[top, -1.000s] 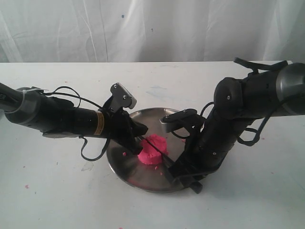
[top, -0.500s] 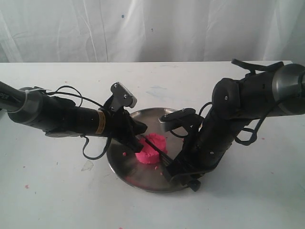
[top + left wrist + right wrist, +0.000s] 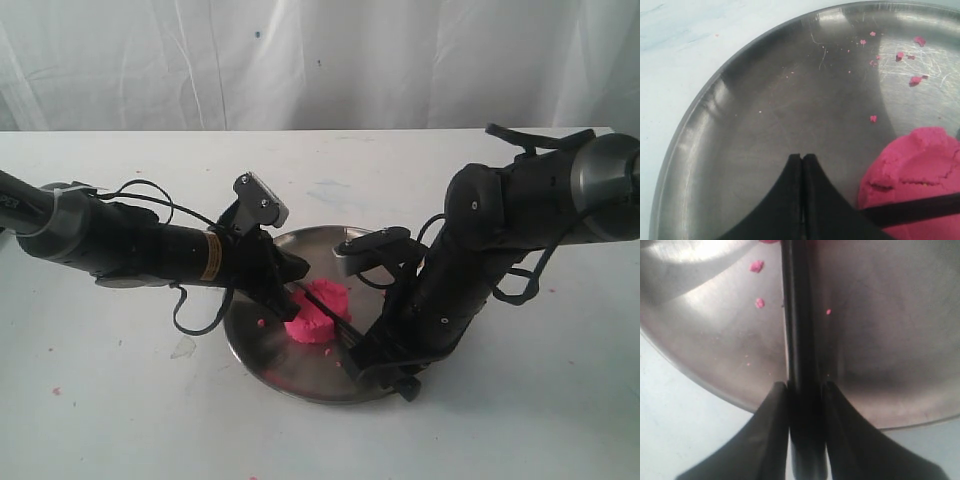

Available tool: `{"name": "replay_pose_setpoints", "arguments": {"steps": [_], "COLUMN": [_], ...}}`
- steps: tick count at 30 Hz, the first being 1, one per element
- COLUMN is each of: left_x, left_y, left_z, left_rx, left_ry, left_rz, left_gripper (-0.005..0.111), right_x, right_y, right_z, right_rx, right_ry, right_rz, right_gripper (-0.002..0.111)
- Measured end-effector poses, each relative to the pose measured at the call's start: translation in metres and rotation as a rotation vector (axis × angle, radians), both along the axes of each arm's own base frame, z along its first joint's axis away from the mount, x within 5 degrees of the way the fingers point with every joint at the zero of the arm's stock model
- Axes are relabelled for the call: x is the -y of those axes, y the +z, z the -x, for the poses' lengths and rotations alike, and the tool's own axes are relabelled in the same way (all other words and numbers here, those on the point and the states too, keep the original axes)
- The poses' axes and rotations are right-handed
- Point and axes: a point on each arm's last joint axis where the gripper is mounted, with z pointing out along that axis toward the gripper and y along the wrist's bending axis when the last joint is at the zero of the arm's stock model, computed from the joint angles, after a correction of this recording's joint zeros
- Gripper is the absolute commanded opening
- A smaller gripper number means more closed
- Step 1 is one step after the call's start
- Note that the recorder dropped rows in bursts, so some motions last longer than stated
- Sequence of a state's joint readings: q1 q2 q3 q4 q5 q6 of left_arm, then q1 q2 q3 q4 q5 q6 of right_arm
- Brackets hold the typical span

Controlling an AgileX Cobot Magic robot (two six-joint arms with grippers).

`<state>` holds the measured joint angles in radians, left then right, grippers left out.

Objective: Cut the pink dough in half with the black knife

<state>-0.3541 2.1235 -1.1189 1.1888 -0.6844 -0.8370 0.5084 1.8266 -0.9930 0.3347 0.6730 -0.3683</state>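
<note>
On the steel plate [image 3: 262, 345] | pink dough [image 3: 318, 312]: soft, yields | black knife [image 3: 799, 340]: stiff, handle clenched by right hand [image 3: 802, 390] | left hand [image 3: 802, 159]: clenched, empty

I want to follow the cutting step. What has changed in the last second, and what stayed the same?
The right gripper, shut on the black knife, shifted slightly toward the plate's middle, drawing the blade across the pink dough. The left gripper stayed shut at the dough's edge; the steel plate did not move.
</note>
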Motion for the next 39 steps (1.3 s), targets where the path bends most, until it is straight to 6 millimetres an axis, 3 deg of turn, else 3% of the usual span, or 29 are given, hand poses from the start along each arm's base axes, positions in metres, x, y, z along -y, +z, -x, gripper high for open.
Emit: {"name": "replay_pose_setpoints", "arguments": {"steps": [9,16,23,27,32,37,39], "left_x": [0.000,-0.010,-0.030,-0.041,-0.044,-0.054,-0.069], "left_y": [0.003,0.028,0.093,0.127,0.160,0.180,0.185], "left_z": [0.000,0.005,0.010,0.026,0.056,0.087,0.104], "left_rx": [0.052,0.158,0.266,0.286,0.353,0.408,0.418], "left_ry": [-0.038,-0.061,0.098,0.199,0.162,0.157,0.226], "left_rz": [-0.034,-0.195,-0.296,-0.245,-0.130,-0.090,-0.144], "left_gripper": [0.000,0.000,0.000,0.000,0.000,0.000,0.000], "right_x": [0.000,-0.003,-0.003,-0.003,-0.003,-0.003,-0.003], "right_y": [0.000,0.000,-0.001,-0.001,-0.001,-0.001,-0.001], "right_z": [0.000,-0.002,-0.004,-0.004,-0.004,-0.004,-0.004], "right_rx": [0.000,0.021,0.030,0.027,0.025,0.024,0.025], "right_ry": [0.000,0.010,-0.016,-0.026,-0.037,-0.040,-0.039], "right_rz": [0.000,-0.008,-0.018,-0.019,-0.020,-0.020,-0.019], "right_gripper": [0.000,0.000,0.000,0.000,0.000,0.000,0.000]}}
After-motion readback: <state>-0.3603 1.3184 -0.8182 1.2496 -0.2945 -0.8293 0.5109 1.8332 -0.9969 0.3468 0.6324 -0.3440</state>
